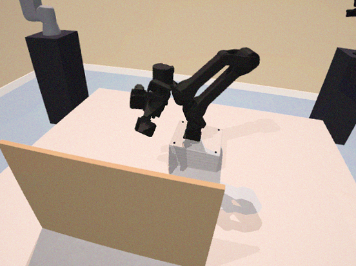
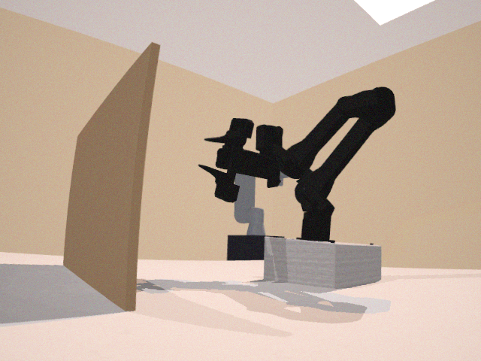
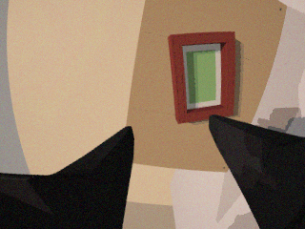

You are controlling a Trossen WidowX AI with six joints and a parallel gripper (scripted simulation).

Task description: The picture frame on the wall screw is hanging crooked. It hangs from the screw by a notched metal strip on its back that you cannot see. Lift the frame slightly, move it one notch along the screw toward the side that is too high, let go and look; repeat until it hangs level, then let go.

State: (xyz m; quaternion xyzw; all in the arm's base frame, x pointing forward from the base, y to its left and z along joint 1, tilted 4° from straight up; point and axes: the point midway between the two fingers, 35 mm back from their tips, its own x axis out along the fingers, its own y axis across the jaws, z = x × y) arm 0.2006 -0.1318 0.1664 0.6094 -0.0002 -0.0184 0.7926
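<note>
The red picture frame (image 3: 229, 76), with a green picture, shows only in the wrist view, where the room lies on its side with up to the left. Against the board's edges it hangs crooked: its side toward the top of the view, the right side as one faces it, is higher. The board hides it in the top and exterior views. The screw and notched strip are hidden. My gripper (image 1: 140, 114) (image 2: 202, 152) (image 3: 171, 126) is open and empty, one finger above the other, well short of the board. In the wrist view the lower finger's tip overlaps the frame's edge.
The upright board (image 1: 119, 198) (image 2: 104, 201) (image 3: 152, 95) stands on the table (image 1: 294, 177), with its back to the top view. My arm rises from a grey base box (image 1: 201, 158) (image 2: 357, 264). Dark pedestals (image 1: 60, 75) (image 1: 345, 94) with other arms stand beyond the table.
</note>
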